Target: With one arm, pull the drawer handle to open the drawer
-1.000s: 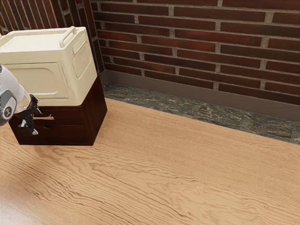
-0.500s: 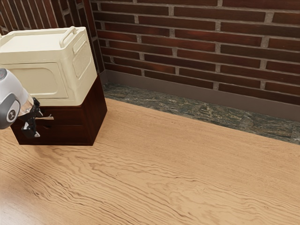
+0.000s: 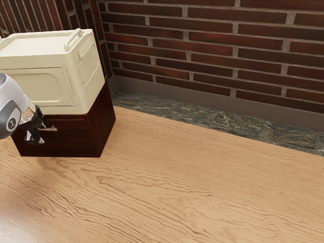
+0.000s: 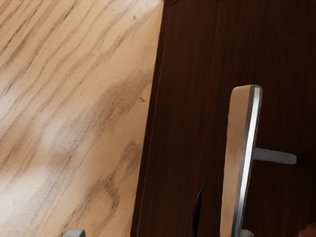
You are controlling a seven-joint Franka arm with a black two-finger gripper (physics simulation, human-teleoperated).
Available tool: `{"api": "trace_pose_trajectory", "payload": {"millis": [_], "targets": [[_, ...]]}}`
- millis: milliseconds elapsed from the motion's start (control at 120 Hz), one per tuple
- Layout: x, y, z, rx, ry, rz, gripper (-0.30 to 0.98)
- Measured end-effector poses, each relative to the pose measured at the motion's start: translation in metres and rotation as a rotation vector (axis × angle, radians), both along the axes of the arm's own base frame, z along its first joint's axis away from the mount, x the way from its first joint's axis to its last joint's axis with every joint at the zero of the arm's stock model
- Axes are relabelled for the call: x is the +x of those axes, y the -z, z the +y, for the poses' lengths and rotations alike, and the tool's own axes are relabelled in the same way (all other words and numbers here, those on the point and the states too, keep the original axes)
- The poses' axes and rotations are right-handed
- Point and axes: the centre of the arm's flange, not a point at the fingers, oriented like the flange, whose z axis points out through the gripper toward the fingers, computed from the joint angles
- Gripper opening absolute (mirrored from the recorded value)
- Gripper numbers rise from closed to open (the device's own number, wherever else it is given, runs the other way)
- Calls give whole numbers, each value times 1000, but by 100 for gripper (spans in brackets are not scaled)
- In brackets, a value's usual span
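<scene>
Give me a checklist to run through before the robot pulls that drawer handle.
1. Claw lined up at the handle: ok, it is right at it.
2. Claw shut on the handle: not ok, its fingers look apart.
3. Drawer closed to begin with: ok, no opening shows.
4. Cream box resting on the cabinet: ok.
5. Drawer free to slide, not locked: cannot tell.

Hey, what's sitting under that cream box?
A dark wooden cabinet stands under the cream box. Its front and one side show; the box covers its top, so I can't see that surface.
</scene>
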Motion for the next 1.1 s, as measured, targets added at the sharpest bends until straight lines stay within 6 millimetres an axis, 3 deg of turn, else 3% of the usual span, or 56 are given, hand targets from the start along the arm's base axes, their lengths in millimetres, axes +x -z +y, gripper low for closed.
{"api": "trace_pose_trajectory", "payload": {"millis": [425,1100], "targets": [[-7,-10,-4,-1,15,-10,-3],[-47,-12,-13,-34,22,-12,-10]]}}
